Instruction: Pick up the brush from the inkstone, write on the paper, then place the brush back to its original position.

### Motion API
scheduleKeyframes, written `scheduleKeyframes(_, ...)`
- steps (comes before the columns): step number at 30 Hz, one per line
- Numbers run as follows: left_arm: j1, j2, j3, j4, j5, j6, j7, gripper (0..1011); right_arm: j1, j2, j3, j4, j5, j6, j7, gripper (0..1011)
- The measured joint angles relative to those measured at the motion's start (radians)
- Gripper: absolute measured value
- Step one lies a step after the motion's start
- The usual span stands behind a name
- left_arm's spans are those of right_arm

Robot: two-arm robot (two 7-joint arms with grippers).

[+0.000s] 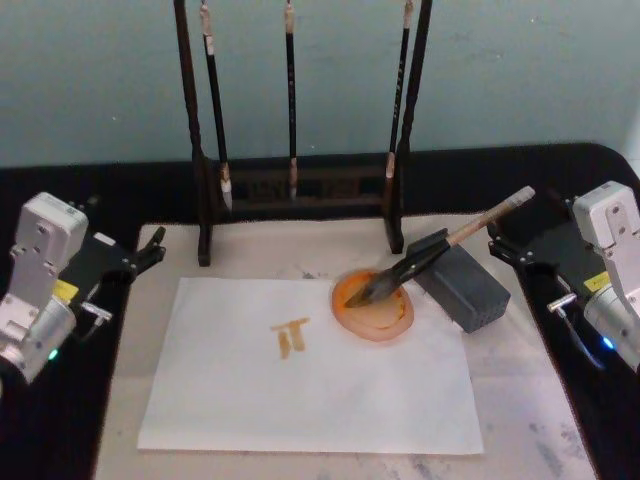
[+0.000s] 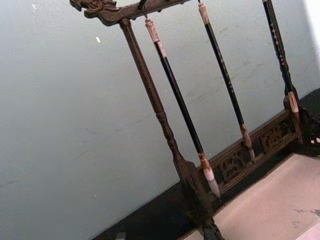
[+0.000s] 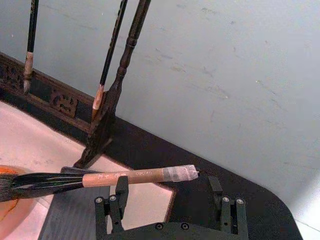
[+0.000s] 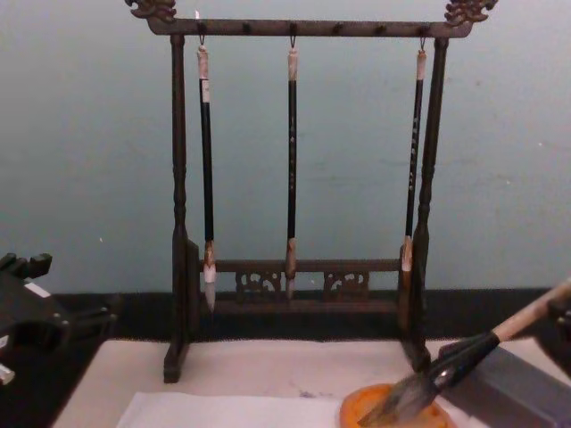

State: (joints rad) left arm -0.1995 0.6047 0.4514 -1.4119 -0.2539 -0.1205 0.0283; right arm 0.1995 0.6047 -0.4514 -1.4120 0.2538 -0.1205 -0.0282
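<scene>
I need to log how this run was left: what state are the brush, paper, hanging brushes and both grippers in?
brush: unheld, lying tilted on the inkstone, tuft in the orange dish.
paper: flat, brown strokes written on it.
thin brushes: hanging on the rack.
right gripper: open, by the brush's handle end.
left gripper: idle at the mat's left corner.

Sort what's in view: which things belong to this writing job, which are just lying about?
Job: brush on the inkstone, bristles in the orange dish; paper; right gripper, jaws open by the handle.
Lying about: felt mat, rack, its three thin brushes; left gripper parked left.
</scene>
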Motion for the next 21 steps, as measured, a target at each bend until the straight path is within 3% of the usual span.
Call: scheduleKeyframes(21,0.0,0.0,0.0,0.0,0.0,0.0,0.0,1010,0.0,0.0,0.0,0.0,0.0,0.0,0.0,1000)
